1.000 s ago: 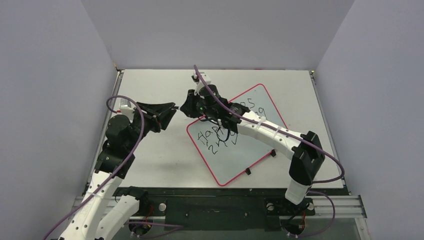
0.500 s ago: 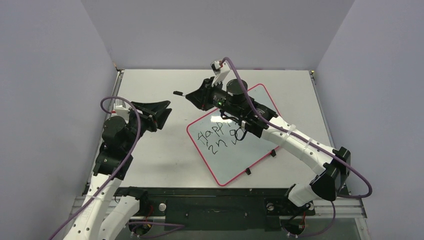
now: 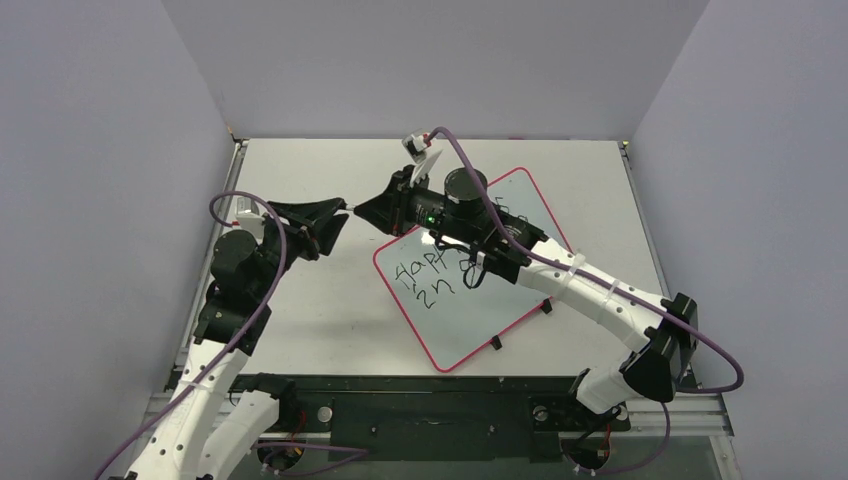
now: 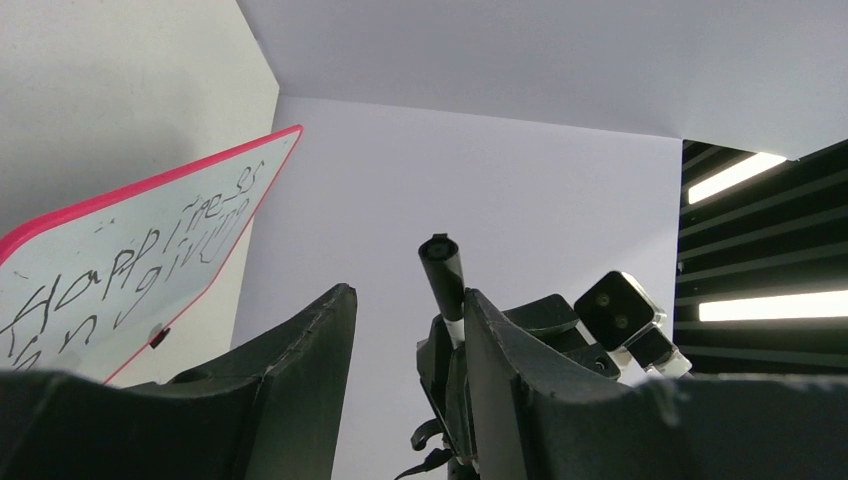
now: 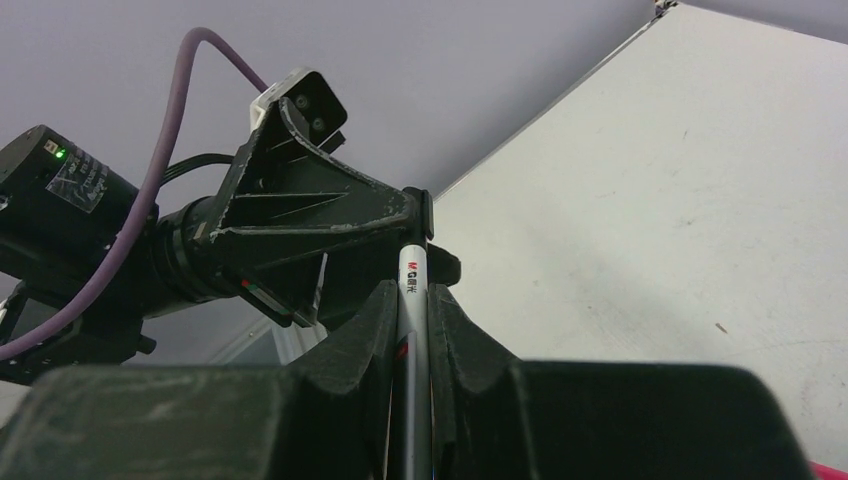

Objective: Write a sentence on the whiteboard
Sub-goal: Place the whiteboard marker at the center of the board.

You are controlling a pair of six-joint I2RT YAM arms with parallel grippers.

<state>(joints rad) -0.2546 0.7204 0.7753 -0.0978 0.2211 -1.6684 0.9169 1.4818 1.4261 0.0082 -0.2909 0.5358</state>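
Note:
The whiteboard (image 3: 480, 320), white with a red rim, lies slanted on the table right of centre; it also shows in the left wrist view (image 4: 60, 250). The sentence (image 3: 425, 280) in black handwriting reads "Happiness in giving" (image 4: 130, 270). My right gripper (image 3: 370, 212) is shut on a silver and black marker (image 5: 412, 290) and holds it above the table, left of the board. The marker's black end (image 4: 442, 268) pokes up between the jaws of my left gripper (image 3: 335, 212), close by the right finger (image 4: 510, 380). The left gripper (image 4: 408, 295) stands open.
Two black tabs (image 3: 545, 307) sit on the board's near right edge. Grey walls close in the white table (image 3: 300, 300) on three sides. Purple cables loop off both arms. The right arm stretches across the board's upper part.
The right gripper swung the marker up and away from the left gripper, then brought it back to its jaws. The left gripper's jaws have opened a little wider.

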